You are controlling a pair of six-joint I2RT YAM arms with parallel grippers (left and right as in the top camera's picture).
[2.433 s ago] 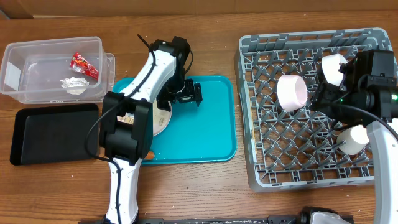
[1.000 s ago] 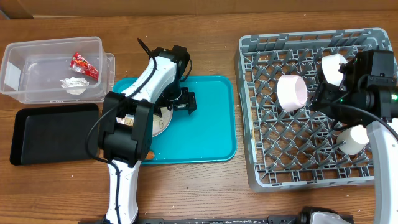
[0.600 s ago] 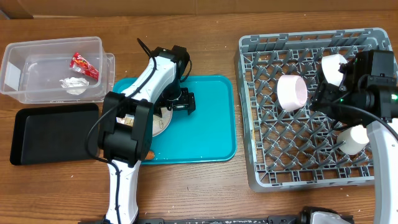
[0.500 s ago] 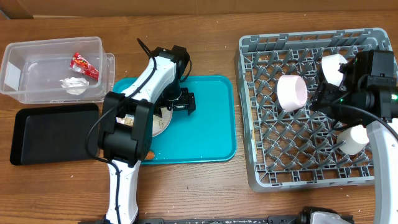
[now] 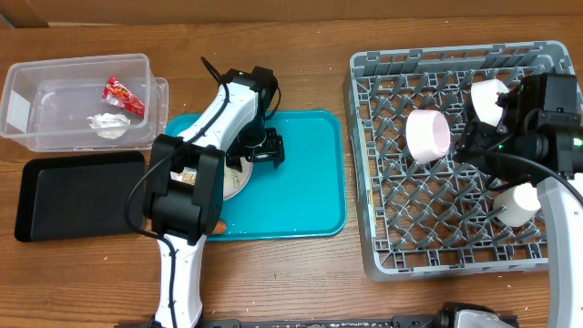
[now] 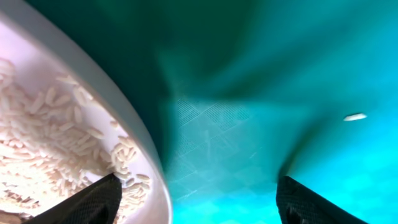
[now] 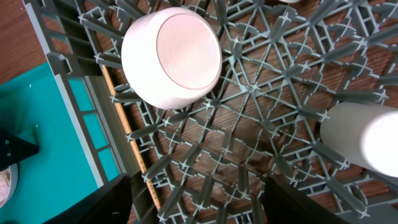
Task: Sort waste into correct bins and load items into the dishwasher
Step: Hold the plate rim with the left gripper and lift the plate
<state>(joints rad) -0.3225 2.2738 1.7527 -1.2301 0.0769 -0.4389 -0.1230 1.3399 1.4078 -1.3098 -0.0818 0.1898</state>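
Left wrist: left gripper (image 6: 196, 200) straddles plate (image 6: 102, 99) rim

We find the plate (image 5: 237, 182) on the teal tray (image 5: 305, 182) mostly hidden under the left arm (image 5: 223, 105), and the left wrist view shows it blurred and cut off.

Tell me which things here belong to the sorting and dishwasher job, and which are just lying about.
Job: plate with rice, bowl, second bowl, cup, dish rack, red wrapper, paper wad, clear tub, black tray.
Lying about: teal tray, wooden table.
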